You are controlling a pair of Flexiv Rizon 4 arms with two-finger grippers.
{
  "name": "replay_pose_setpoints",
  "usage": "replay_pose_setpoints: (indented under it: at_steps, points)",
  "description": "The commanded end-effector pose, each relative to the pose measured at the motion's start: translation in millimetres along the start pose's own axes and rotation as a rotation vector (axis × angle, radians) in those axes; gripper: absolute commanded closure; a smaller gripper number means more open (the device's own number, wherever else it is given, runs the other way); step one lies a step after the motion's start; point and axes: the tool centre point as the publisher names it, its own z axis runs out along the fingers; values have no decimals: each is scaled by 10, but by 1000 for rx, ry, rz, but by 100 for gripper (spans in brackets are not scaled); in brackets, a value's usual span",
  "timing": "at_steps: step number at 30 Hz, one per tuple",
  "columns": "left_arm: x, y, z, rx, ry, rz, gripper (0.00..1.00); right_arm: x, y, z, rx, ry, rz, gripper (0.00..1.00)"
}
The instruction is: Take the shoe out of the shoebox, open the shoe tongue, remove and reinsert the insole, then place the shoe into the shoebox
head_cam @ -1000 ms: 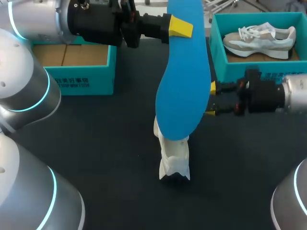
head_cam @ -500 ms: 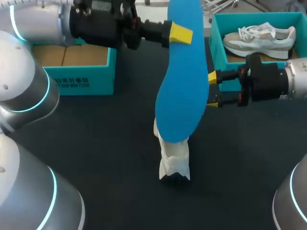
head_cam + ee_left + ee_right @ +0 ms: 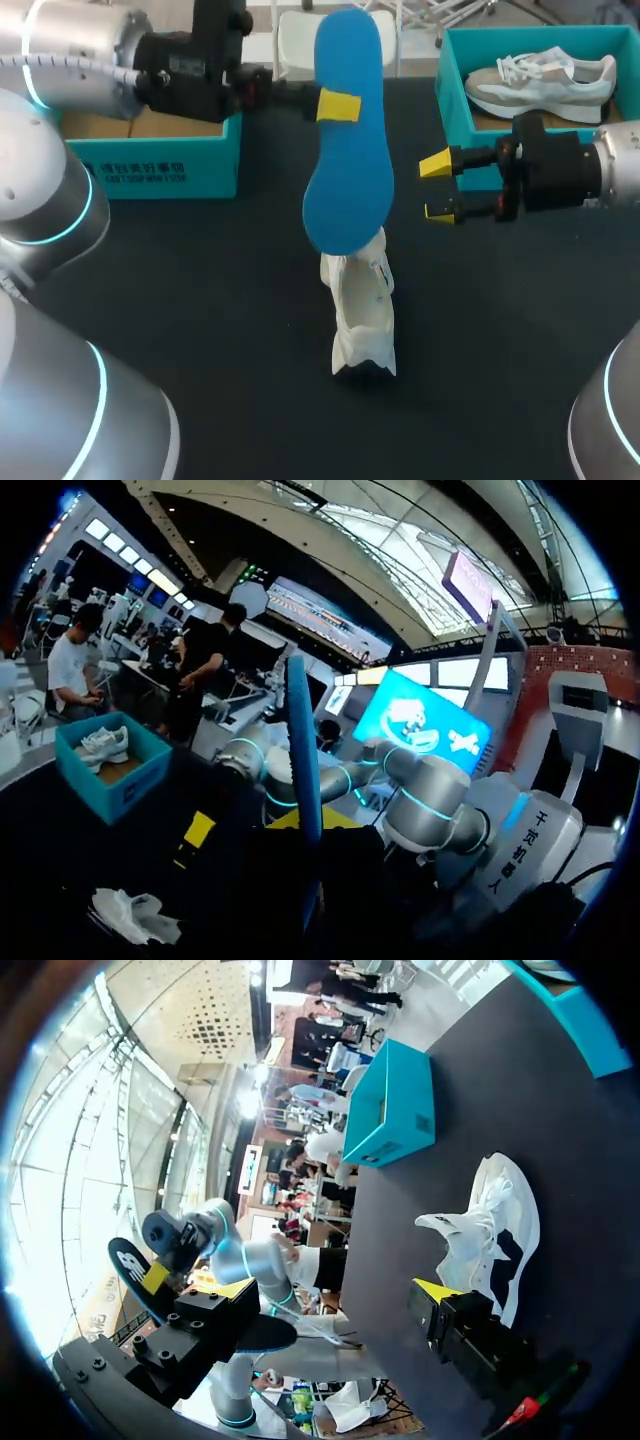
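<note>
The dark table (image 3: 200, 330) is spanned by both arms. The left arm (image 3: 80, 45) is brought in from 10 o'clock and stretched level toward 3 o'clock along the far edge. The right arm (image 3: 615, 180) is brought in from 3 o'clock and pointed toward 9.

A teal left shoebox (image 3: 150, 165) is set at 10 o'clock. A teal right shoebox (image 3: 455, 110) is set at 2 o'clock, with a grey-and-white sneaker (image 3: 540, 80) laid inside it.

The blue insole (image 3: 345, 170) is held above the table's middle. Its long axis is run from 12 to 6 o'clock, its broad end is pointed to 6, and its blue face is turned to the head camera. That broad end is seen just over the far end of the white shoe (image 3: 362, 310), which is laid on the table, also lengthwise from 12 to 6.

The insole is clamped above its middle by the left fingers (image 3: 338, 105). One yellow tip is pressed on the blue face, and in the left wrist view the insole is seen edge-on between them. The right fingers (image 3: 434, 164) are spread with nothing between them, at 3 o'clock of the insole and apart from it.
</note>
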Motion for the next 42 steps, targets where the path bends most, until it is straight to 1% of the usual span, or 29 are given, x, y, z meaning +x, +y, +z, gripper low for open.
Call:
replay_pose_setpoints:
  at_steps: [1,13,14,15,16,17,18,19,20,21,22,23,29,31,32,33,36,37,39,40,42]
  points:
    - [14,86,16,106,-57,404,100,1,1,19,0,-3,1,0]
    - [14,86,16,106,-57,404,100,1,1,19,0,-3,1,0]
    - [-26,174,-7,107,-73,505,100,1,1,19,0,-3,1,0]
    - [-56,259,-33,123,-71,554,100,1,1,19,0,-3,1,0]
    - [-108,332,-65,161,-91,621,100,1,1,19,0,-3,1,0]
    - [-153,436,-95,154,-86,737,100,1,1,19,0,-3,1,0]
    - [-212,514,-119,144,-115,838,100,1,1,19,0,-3,1,0]
    - [-264,592,-141,133,-125,897,100,1,1,19,0,-3,1,0]
    - [-285,621,-177,149,-122,882,100,1,1,19,0,-3,1,0]
    - [-302,675,-202,159,-112,993,100,1,1,19,0,-3,1,0]
    - [-312,706,-223,163,-118,995,100,1,1,19,0,-3,1,0]
    - [-330,739,-243,168,-124,1104,100,1,1,19,0,-3,1,0]
    - [-450,928,-302,199,-133,1395,100,1,1,19,0,-3,1,0]
    - [-491,995,-311,175,-127,1474,100,1,1,19,0,-3,1,0]
    - [-509,1029,-316,148,-116,1524,100,1,1,19,0,-3,1,0]
    - [-522,1049,-324,141,-119,1528,100,1,1,19,0,-3,1,0]
    - [-547,1106,-352,91,-94,1642,100,1,1,19,0,-3,1,0]
    - [-549,1112,-355,93,-106,1629,100,1,1,19,0,-3,1,0]
    - [-572,1118,-374,60,-97,1746,100,1,1,19,0,-3,1,0]
    - [-583,1113,-379,57,-114,1782,100,1,1,19,0,-3,1,0]
    - [-610,1109,-388,17,-116,1874,100,1,1,19,0,-3,1,0]
